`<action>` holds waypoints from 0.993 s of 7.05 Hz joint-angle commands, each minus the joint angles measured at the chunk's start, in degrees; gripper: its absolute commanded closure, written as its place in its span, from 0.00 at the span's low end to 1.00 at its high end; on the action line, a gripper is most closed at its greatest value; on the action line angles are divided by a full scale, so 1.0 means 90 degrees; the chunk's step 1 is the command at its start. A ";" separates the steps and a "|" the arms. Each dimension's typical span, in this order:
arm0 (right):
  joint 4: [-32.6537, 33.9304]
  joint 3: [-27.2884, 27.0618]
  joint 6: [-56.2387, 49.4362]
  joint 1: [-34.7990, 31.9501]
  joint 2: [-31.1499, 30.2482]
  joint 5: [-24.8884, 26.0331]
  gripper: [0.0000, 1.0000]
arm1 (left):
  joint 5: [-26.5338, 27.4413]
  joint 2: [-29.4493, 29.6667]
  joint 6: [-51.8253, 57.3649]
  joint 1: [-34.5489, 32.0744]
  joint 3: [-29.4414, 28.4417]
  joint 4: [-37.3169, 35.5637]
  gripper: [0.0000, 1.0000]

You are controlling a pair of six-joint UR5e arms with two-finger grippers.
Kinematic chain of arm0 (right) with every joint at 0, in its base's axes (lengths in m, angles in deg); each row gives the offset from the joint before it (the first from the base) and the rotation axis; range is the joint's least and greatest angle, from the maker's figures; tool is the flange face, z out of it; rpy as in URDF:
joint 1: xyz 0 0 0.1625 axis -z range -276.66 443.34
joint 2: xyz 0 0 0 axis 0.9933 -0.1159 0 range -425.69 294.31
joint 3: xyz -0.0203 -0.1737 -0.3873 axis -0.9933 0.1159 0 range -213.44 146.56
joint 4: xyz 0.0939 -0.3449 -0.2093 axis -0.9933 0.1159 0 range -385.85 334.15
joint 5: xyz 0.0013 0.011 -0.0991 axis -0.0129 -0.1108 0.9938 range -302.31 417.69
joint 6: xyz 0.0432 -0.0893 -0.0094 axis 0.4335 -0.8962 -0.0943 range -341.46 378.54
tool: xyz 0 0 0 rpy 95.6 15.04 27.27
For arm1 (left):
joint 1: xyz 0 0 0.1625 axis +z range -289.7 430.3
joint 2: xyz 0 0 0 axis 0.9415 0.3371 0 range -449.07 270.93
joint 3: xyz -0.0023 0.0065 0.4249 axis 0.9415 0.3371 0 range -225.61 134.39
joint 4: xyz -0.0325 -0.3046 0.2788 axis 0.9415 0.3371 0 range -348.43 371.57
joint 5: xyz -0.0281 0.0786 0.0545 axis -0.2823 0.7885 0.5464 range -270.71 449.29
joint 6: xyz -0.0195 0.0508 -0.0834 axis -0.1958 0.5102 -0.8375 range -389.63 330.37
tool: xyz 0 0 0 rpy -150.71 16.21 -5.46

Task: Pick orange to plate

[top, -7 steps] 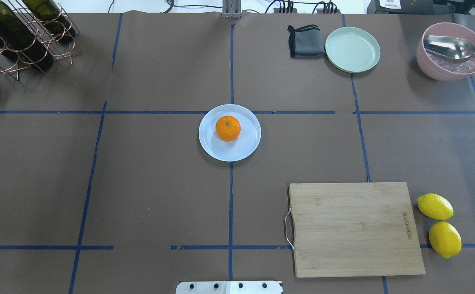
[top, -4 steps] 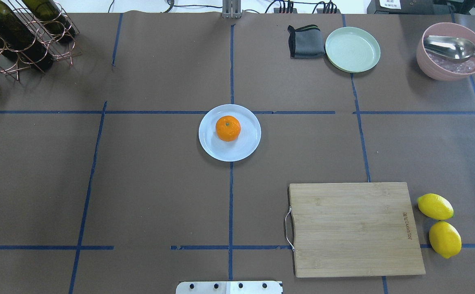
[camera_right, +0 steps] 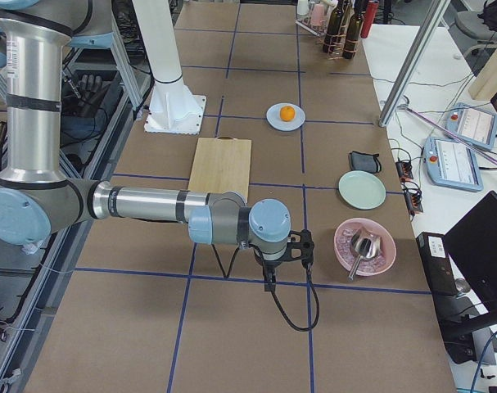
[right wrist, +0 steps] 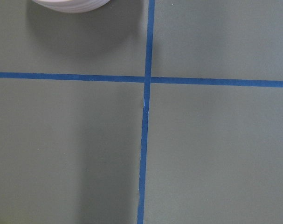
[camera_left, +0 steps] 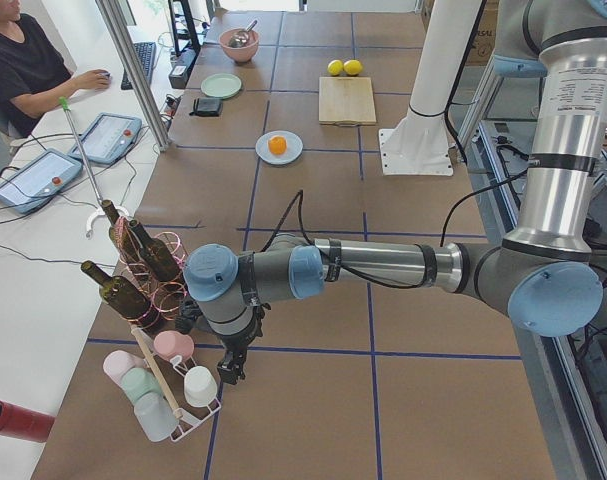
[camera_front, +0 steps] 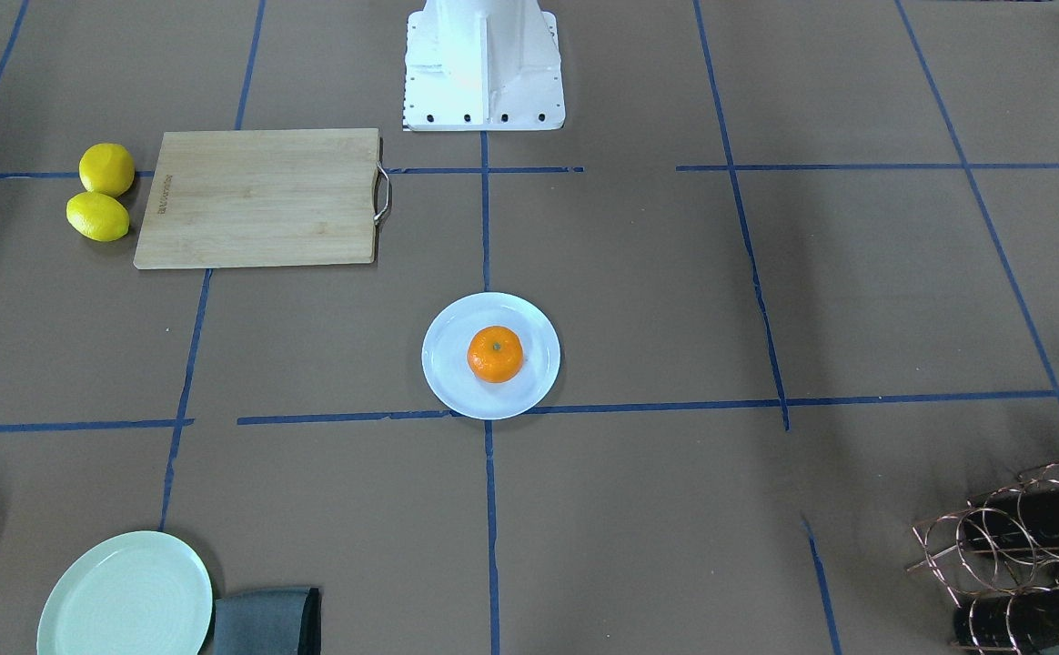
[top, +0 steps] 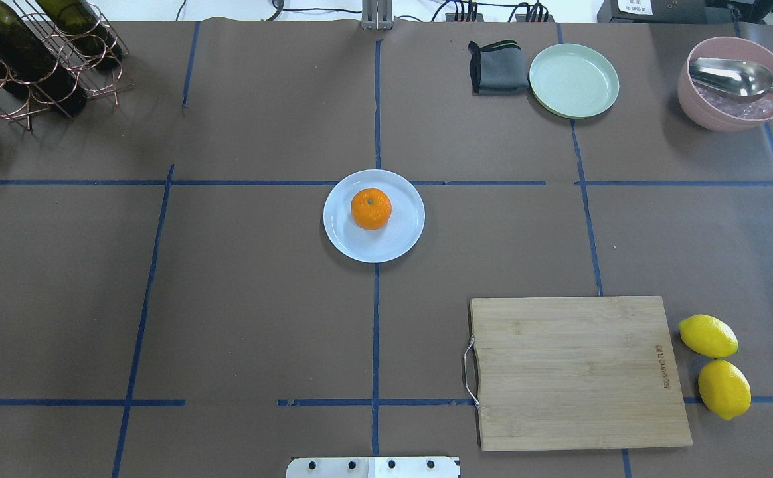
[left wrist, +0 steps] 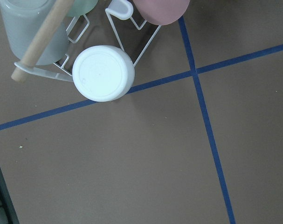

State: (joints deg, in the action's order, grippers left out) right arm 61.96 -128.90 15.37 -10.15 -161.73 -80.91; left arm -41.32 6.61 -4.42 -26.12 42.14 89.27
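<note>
A: Orange?
B: The orange [top: 370, 208] sits on the plate [top: 400, 242], mid tabletop [top: 260, 318].
A: Tools?
B: Left tool [camera_left: 230, 372] by cup rack [camera_left: 173, 400], right tool [camera_right: 269, 285] near pink bowl [camera_right: 339, 242]. Both open.

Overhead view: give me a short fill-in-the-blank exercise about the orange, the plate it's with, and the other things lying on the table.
1. The orange lies ____ the bluish-white plate at the table's middle.
2. Beside the wooden cutting board lie ____ yellow lemons.
3. The metal spoon rests in the ____ bowl.

Missing words: on; two; pink.
</note>
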 commanded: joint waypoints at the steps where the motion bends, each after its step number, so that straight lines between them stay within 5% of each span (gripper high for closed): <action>1: 0.0000 -0.0009 0.0000 -0.0022 0.0006 -0.0010 0.00 | 0.0000 -0.0007 -0.0097 0.0000 -0.0004 0.0009 0.00; 7: 0.0000 0.0000 0.0000 -0.0061 0.0006 -0.0010 0.00 | 0.0000 0.0081 -0.0116 0.0010 0.0035 0.0000 0.00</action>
State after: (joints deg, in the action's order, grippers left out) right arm 61.96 -128.90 15.37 -10.57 -161.67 -81.00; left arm -41.31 7.04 -5.43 -26.06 42.34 89.33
